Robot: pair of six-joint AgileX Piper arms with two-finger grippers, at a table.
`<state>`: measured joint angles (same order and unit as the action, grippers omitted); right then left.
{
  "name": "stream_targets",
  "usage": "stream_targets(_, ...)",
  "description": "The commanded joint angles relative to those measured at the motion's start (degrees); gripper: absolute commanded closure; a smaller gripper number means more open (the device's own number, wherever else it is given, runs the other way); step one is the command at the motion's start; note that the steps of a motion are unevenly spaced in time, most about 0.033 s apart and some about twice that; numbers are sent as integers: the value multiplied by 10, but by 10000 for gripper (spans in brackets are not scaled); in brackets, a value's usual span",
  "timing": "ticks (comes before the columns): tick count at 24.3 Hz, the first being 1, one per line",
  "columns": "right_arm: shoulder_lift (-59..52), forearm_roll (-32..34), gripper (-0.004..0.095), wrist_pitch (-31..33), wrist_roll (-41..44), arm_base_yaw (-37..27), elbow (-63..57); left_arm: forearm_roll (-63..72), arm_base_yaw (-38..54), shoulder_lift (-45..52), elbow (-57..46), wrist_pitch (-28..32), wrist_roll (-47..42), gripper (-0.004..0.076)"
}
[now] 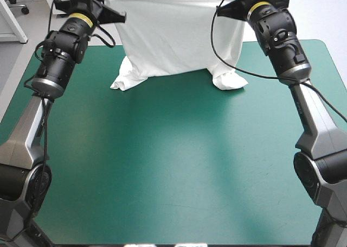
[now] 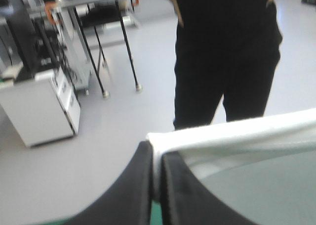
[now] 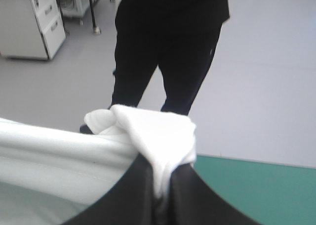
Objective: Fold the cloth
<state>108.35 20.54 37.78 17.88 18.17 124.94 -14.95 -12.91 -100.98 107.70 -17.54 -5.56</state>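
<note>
The T-shirt point(image 1: 172, 35) is held up as a hanging sheet over the far part of the counter point(image 1: 173, 165), with its lower ends bunched on the teal-green cover. One upper corner is clamped in the left hand point(image 2: 157, 153) and the other in the right hand point(image 3: 160, 168). The spreading step is judged to be in hand. An even lowering and a draw toward the near edge are called for next, so that the thin, limp white fabric is laid flat without creases.
</note>
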Motion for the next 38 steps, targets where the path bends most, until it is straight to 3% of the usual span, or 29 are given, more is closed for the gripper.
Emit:
stream_targets(1,-43,-10,925,-5,-22,-6,-46,8,3,44,-44,5,-5,733)
stream_targets(5,-78,-57,925,28,-56,-6,-178,43,3,88,-141,-39,-5,733)
stream_targets(14,-193,-155,925,-5,-85,-4,-482,75,2,216,-427,-87,-2,733)
stream_targets(19,-281,-234,925,-9,-86,-4,-670,136,-35,321,-626,-142,24,733)
stream_targets(23,-345,-307,925,22,-88,-1,-749,170,-54,374,-688,-241,24,733)
stream_targets(30,-415,-333,925,116,-70,59,-810,232,-54,517,-741,-429,21,733)
stream_targets(38,-432,-376,925,140,-53,89,-849,251,-54,612,-766,-534,19,733)
